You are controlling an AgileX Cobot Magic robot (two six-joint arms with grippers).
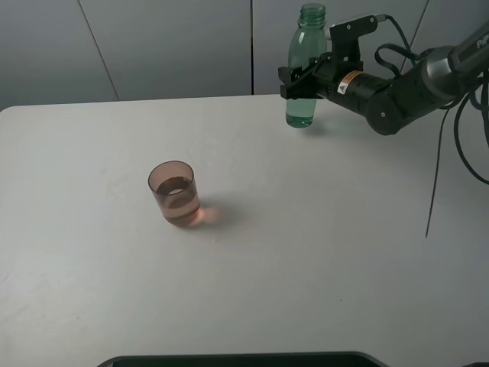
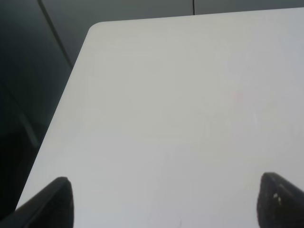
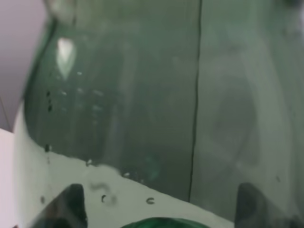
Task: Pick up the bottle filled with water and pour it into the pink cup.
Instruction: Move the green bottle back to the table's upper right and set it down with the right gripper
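The bottle [image 1: 302, 69], green-tinted and capless with clear liquid in it, stands upright near the table's back edge, a little right of the middle. My right gripper [image 1: 296, 82] is closed around its middle, one finger on each side. In the right wrist view the bottle [image 3: 142, 104] fills the frame, with the fingertips [image 3: 71, 206] dark at the edges. The pink cup [image 1: 175, 192] stands upright left of the table's middle, well away from the bottle. My left gripper [image 2: 171, 204] is open and empty over bare table; it is out of the high view.
The white table [image 1: 321, 252] has its back edge just behind the bottle, with grey wall panels [image 1: 168, 46] beyond. The right arm's cable [image 1: 435, 183] hangs over the right side. A dark edge [image 1: 237, 359] lies along the front. The left wrist view shows the table's corner [image 2: 95, 28].
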